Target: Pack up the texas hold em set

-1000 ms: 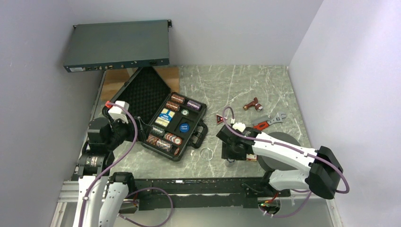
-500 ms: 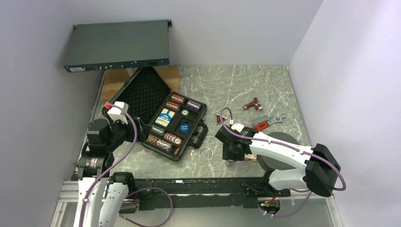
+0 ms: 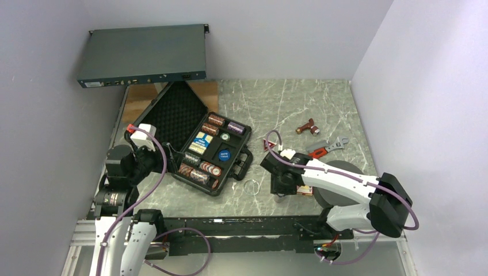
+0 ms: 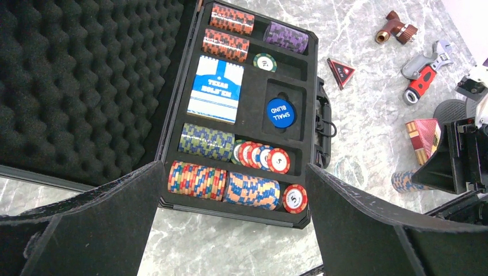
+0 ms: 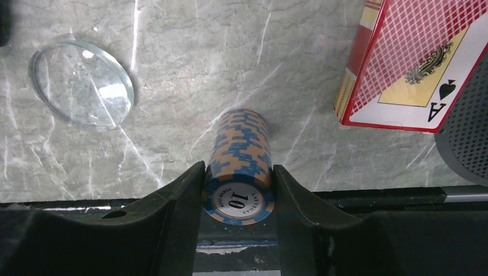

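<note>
Your left gripper point(image 4: 233, 172) hangs spread wide and empty just left of the open case point(image 3: 183, 109), and its camera shows the case's part-filled slots. Right of the case, by the table's near edge, the chip roll point(image 5: 240, 149) stands on end. The right gripper point(image 5: 239, 172) pinches it near one end. Expect a dense, slick, loose stack that can fan apart, so a mid-length hold looks safer. The top view hides this grip under the arm, while the right wrist view shows it.

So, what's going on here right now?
The right gripper has its fingers clamped on a blue-and-orange chip roll standing upright on the table near the front edge, beside the red card box. The left gripper hangs open and empty by the open case, which already holds several chip rolls and the blue card box.
</note>
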Tool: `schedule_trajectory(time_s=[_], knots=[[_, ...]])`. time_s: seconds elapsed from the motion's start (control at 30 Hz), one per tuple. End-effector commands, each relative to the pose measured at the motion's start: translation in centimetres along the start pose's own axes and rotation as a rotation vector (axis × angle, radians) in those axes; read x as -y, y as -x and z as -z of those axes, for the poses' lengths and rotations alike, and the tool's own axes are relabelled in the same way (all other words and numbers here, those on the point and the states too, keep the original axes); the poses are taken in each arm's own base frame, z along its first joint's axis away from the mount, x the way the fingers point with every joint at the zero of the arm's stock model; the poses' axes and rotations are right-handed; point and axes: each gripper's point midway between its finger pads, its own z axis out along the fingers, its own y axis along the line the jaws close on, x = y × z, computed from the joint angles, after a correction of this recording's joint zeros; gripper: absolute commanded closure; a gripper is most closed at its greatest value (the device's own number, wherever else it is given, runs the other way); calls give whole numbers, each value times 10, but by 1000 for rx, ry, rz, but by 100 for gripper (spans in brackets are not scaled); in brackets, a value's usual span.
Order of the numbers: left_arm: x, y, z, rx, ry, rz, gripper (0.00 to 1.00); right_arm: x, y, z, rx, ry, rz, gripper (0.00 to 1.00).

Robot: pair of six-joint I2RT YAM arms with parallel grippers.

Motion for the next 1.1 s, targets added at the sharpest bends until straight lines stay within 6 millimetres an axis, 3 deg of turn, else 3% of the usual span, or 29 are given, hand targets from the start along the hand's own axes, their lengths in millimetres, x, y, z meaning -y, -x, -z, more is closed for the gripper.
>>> schedule_trajectory(time_s=[0.0, 0.33, 0.53, 0.73, 1.07], knots=[[1, 9, 0, 41, -4, -26, 2, -11, 21, 19, 58, 26, 11, 100], [0, 9, -1, 34, -2, -24, 2, -36, 63, 46, 180, 67, 12, 100], [1, 9, -1, 34, -4, -24, 2, -72, 96, 62, 243, 162, 16, 100], [1, 9, -1, 37, -6, -24, 2, -108, 147, 89, 325, 276, 10, 100], [1, 9, 0, 42, -3, -25, 2, -154, 208, 88, 345, 415, 28, 100]])
